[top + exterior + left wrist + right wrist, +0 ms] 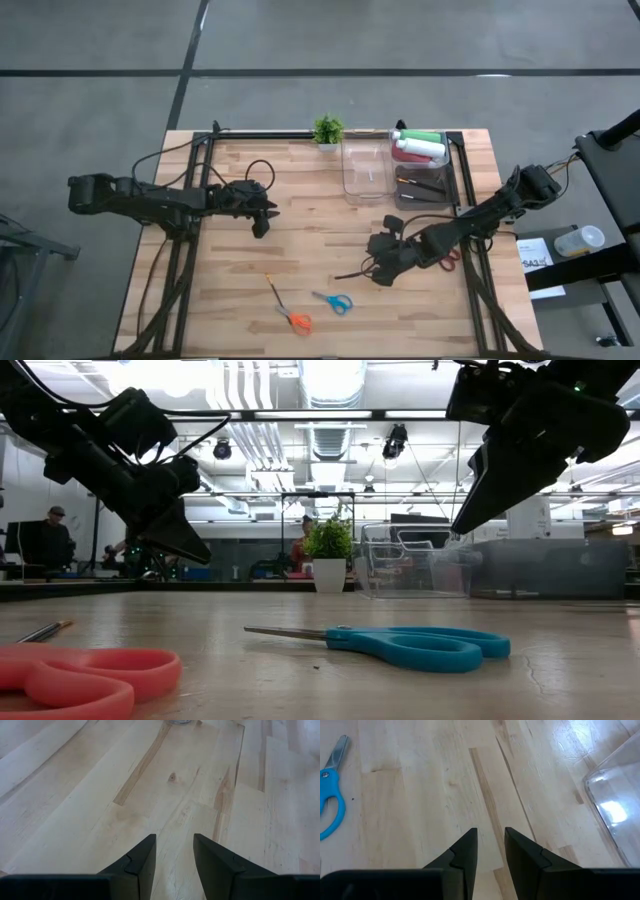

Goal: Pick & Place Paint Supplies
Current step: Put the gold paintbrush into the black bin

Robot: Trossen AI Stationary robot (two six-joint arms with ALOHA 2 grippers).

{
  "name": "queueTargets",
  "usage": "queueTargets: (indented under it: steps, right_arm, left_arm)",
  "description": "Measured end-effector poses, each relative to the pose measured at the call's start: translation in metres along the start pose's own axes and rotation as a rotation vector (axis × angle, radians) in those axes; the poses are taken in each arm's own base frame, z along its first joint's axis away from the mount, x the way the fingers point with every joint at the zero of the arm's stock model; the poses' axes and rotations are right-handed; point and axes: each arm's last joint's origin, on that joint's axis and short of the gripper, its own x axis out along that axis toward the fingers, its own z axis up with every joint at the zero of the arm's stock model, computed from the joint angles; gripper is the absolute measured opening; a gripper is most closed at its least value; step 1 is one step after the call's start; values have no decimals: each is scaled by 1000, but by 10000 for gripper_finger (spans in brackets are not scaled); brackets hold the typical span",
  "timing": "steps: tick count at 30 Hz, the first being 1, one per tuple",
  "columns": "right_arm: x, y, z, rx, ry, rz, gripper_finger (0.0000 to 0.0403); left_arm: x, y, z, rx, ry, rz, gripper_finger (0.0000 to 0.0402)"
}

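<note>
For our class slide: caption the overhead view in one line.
Two arms hover over a wooden table with three scissors, orange, blue and red; bottles fill a bin.

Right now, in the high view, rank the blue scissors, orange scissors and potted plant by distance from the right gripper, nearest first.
From the right gripper:
1. Blue scissors, just toward the table's front edge.
2. Orange scissors, farther left, near the front.
3. Potted plant, at the back edge.

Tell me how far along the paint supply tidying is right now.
Mostly done, it seems: the green and white squeeze bottles and thin dark brushes already lie in the dark bin beside the empty clear plastic container. Nothing is in hand: the left gripper and right gripper hover open over bare wood. A thin brush near the orange scissors and blue scissors is left on the table.
</note>
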Motion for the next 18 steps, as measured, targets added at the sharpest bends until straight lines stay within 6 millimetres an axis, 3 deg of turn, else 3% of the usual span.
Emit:
queueTargets:
  steps: [16, 18]
  right_arm:
    - [0, 0, 0, 0, 0, 0, 93]
    - [0, 0, 0, 0, 0, 0, 93]
  left_arm:
    - [0, 0, 0, -67, 3, -11, 139]
    - [0, 0, 0, -181, 2, -15, 139]
